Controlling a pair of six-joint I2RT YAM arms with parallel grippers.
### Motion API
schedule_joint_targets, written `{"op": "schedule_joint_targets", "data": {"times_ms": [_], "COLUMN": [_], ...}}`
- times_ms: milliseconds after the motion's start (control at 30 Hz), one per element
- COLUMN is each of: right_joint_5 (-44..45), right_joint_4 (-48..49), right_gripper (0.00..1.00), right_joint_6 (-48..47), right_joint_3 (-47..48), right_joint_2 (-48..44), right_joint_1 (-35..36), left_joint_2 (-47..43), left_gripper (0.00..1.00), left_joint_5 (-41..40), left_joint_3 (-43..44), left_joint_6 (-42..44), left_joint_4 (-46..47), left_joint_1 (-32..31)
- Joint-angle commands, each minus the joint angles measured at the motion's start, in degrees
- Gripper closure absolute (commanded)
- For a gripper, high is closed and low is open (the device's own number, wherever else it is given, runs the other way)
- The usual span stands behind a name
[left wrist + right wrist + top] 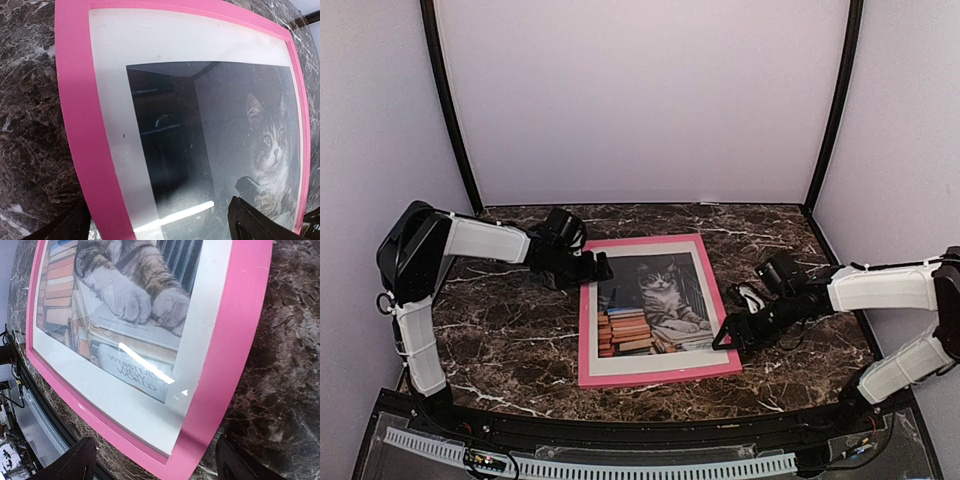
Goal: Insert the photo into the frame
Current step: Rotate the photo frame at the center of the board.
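Cat photo [658, 300] lies inside pink frame [585, 335], white border [650, 364] around. Left pincer [602, 268] and right pincer [726, 338] wide open above opposite frame corners, gripping nothing.

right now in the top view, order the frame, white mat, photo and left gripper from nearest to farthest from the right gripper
1. frame: its right rail, near the near-right corner, is at the right gripper's tips.
2. white mat: just inside that rail.
3. photo: further inward, at the middle.
4. left gripper: across at the frame's far-left corner.
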Motion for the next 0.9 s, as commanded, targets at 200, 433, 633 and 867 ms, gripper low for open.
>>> {"op": "schedule_joint_targets", "data": {"times_ms": [200, 433, 633, 867], "right_joint_5": [15.78, 28.36, 35.68, 39.44], "right_joint_4": [-9.13, -10.83, -7.28, -2.56], "right_gripper": [0.13, 0.05, 0.01, 0.01], "right_joint_6": [-0.29, -3.61, -6.75, -9.49], "right_joint_3": [10.21, 17.19, 18.55, 17.05], "right_joint_2": [-4.93, -11.03, -16.07, -22.25], "right_joint_1": [-7.46, -9.75, -9.86, -9.93], "left_joint_2": [-11.44, -26.31, -42.53, -58.56], "left_gripper": [0.01, 0.01, 0.01, 0.01], "left_joint_5": [-13.87, -23.55, -23.68, -26.41], "left_joint_3": [-0.87, -5.47, -15.24, -25.39], "left_joint_6": [11.43, 15.92, 19.85, 21.36], "left_joint_4": [-10.60, -13.02, -5.83, 0.38], "left_joint_1": [2.39, 2.39, 2.38, 2.39]}}
